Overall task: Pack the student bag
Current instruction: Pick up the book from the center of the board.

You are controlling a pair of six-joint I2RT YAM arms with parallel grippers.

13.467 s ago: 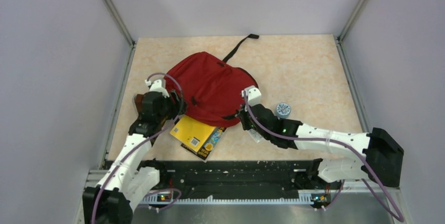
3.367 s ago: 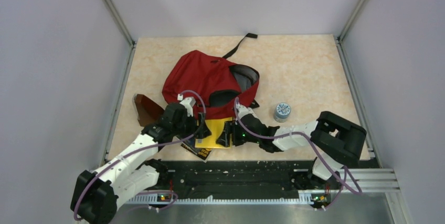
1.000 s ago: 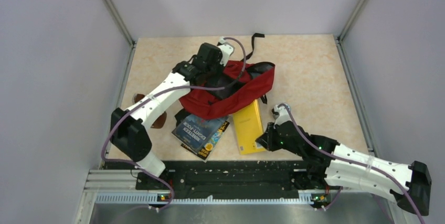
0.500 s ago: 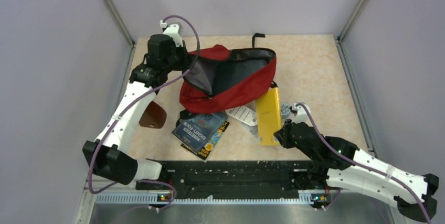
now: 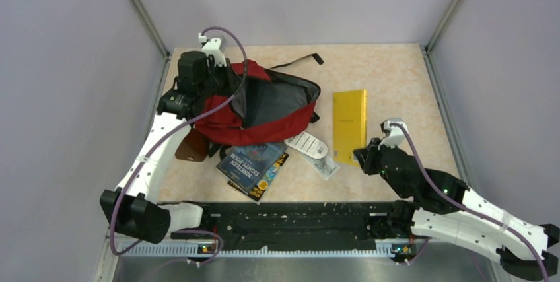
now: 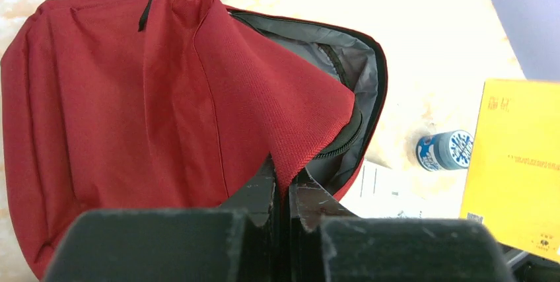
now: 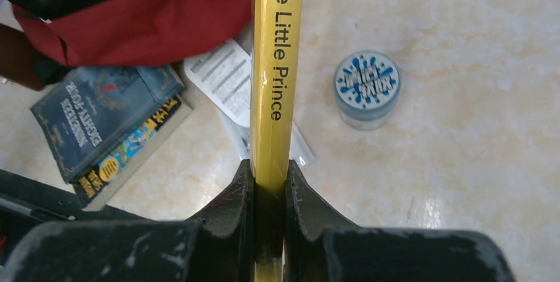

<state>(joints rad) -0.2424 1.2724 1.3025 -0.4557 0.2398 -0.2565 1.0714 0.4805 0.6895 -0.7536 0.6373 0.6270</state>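
Left gripper (image 6: 282,186): clamped on the edge of the student bag (image 6: 99,97).
Yellow book (image 7: 274,64): pinched by the right gripper (image 7: 269,176), now moved away from the bag.

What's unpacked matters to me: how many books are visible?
3. The yellow book is clamped in the right gripper; the dark blue book lies by the student bag, atop a black-and-yellow book. Others may be hidden.

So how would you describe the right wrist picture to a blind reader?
The right gripper clamps the spine of a yellow book titled The Little Prince. Around it on the beige table lie the red bag, two stacked books, a printed sheet and a small blue-and-white tub.
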